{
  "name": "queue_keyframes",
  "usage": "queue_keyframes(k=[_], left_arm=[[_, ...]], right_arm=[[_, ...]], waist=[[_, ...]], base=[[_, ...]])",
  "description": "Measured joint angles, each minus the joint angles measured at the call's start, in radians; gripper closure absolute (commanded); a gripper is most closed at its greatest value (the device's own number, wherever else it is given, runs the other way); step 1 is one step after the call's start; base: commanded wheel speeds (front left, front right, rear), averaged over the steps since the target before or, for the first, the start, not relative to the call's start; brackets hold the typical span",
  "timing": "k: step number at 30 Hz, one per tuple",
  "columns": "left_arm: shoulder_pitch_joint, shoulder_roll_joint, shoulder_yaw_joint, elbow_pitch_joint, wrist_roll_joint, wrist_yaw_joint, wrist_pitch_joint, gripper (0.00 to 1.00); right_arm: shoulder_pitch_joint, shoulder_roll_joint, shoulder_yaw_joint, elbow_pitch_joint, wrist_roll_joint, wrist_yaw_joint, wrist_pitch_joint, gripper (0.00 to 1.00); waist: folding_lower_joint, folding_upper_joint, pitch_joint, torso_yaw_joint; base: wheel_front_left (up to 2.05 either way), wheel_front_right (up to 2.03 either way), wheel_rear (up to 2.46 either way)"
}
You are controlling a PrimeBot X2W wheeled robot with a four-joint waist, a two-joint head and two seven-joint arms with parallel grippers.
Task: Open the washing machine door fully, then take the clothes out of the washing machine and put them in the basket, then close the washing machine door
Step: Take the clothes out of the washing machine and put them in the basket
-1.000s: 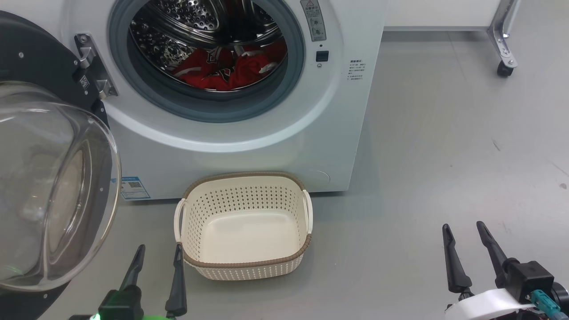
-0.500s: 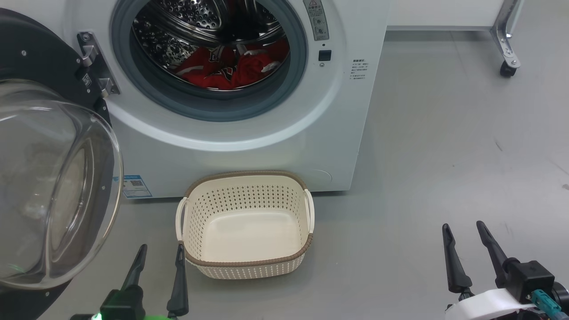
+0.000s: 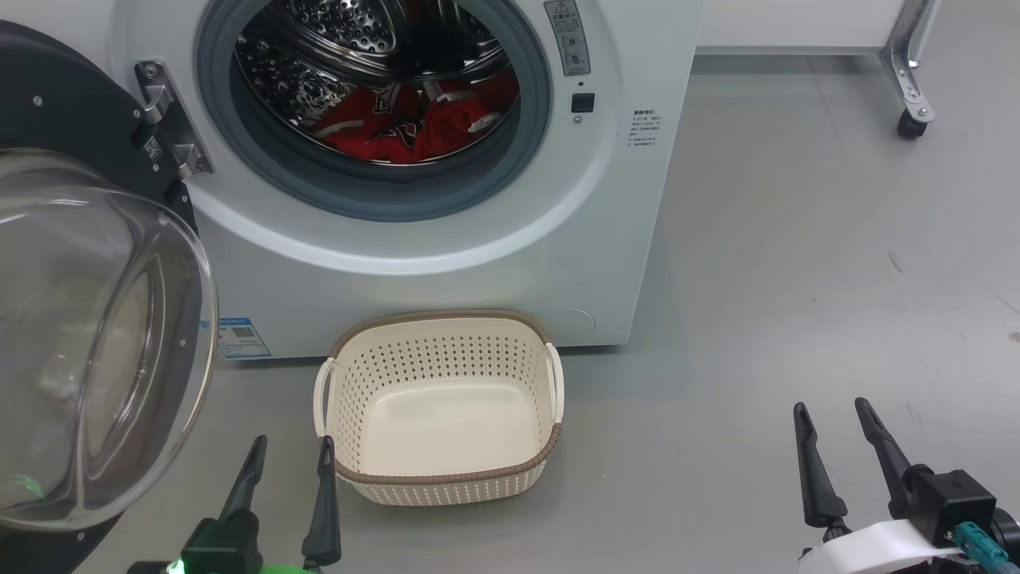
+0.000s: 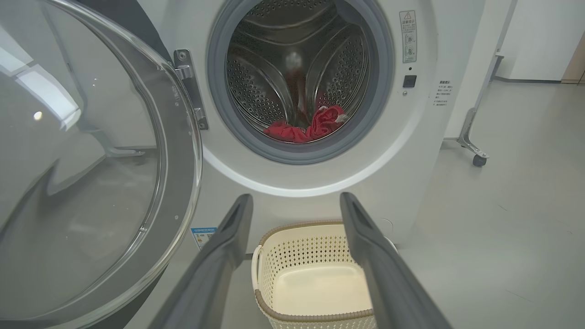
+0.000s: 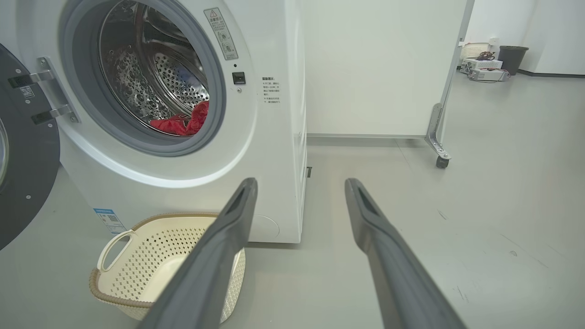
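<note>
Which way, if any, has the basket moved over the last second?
No. The basket keeps its place against the blue label sticker on the washing machine; only the camera shifted.

Glossy white washing machine (image 3: 494, 295) with shiny perforated steel drum (image 3: 343, 32), soft red cloth garments (image 3: 382, 131), smooth clear glass bowl (image 3: 88, 335) in glossy black door (image 3: 72, 104), matt cream perforated plastic basket (image 3: 446, 490).
</note>
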Motion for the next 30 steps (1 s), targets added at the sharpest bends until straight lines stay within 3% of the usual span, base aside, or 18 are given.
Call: queue_keyframes(k=[30], left_arm=[[-0.018, 0.0, -0.006, -0.006, 0.009, 0.007, 0.006, 0.0]], right_arm=[[0.001, -0.001, 0.001, -0.008, 0.009, 0.0, 0.007, 0.0]], waist=[[0.0, 0.0, 0.015, 0.008]], base=[[0.84, -0.84, 0.0]])
